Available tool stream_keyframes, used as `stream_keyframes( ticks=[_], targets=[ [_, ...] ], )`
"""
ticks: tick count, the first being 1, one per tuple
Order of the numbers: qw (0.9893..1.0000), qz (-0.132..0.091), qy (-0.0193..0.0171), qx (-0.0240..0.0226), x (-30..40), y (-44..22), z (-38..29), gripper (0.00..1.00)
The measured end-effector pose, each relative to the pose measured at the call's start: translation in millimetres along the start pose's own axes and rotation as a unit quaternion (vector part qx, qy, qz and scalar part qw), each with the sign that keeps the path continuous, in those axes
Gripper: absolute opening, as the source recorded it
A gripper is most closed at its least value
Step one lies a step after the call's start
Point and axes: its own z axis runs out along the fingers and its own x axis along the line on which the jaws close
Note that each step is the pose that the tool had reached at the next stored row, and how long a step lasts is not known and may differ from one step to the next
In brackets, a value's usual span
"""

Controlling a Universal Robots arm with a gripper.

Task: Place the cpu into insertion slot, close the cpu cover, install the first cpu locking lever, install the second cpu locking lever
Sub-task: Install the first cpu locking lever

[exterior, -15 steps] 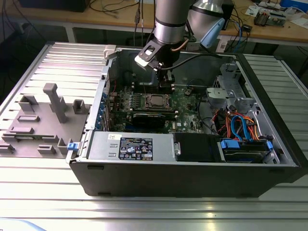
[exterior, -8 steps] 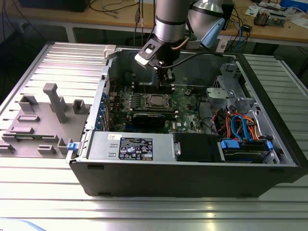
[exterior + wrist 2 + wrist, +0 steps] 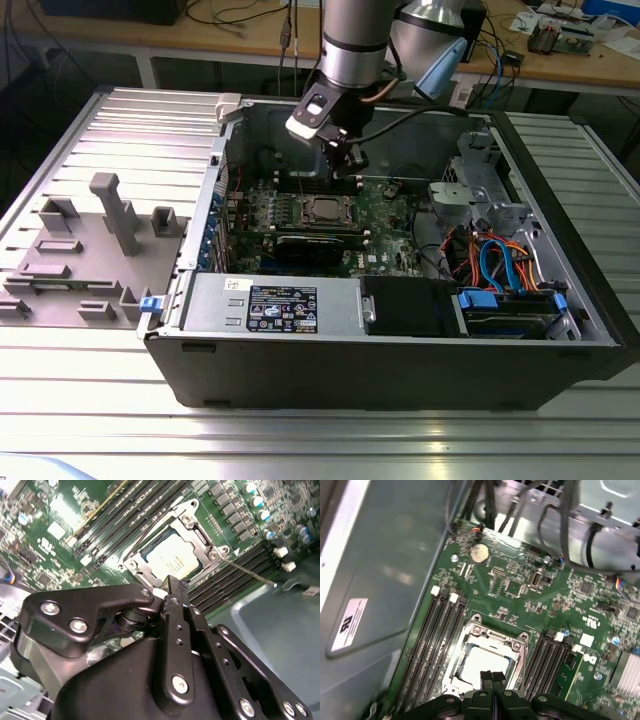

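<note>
Wooden desks (image 3: 240, 40) with cables on them stand at the back of the room in the exterior view. Up front is a grey metal table (image 3: 100, 420) with long grooves. A big black computer box (image 3: 400, 370) lies open on it. Toward the exterior view's left, a grey plastic stand (image 3: 110, 215) sits on the table. The robot arm (image 3: 355, 40) reaches down into the box. Its pincer (image 3: 347, 165) hangs just above the green board (image 3: 385, 205), near the shiny square chip (image 3: 326, 209).

In the second wrist view, the two black fingers are pressed together with nothing between them. Their tip is just beside the edge of the chip. The chip lies flat on the board, and the silver metal frame (image 3: 195, 520) lies down flat around it. A thin metal rod (image 3: 250, 573) sticks out from one corner of the frame, over the long black slots (image 3: 227, 582).

In the first wrist view, the fingers again touch each other, right over the chip's edge. The frame sits around the chip, with black slots on both sides. A round silver battery (image 3: 479, 553) sits farther off on the board. The box's grey wall (image 3: 395, 540) has a white sticker (image 3: 350, 622).
</note>
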Motion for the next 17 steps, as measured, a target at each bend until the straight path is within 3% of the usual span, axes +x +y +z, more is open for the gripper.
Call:
stream_keyframes(
  ticks=[7, 17],
  targets=[
    [0.9988, -0.050, -0.0003, 0.0000, 0.0, 0.0, 0.0, 0.11],
    [0.9986, -0.052, -0.0004, 0.0000, 0.0, 0.0, 0.0, 0.11]
  ],
)
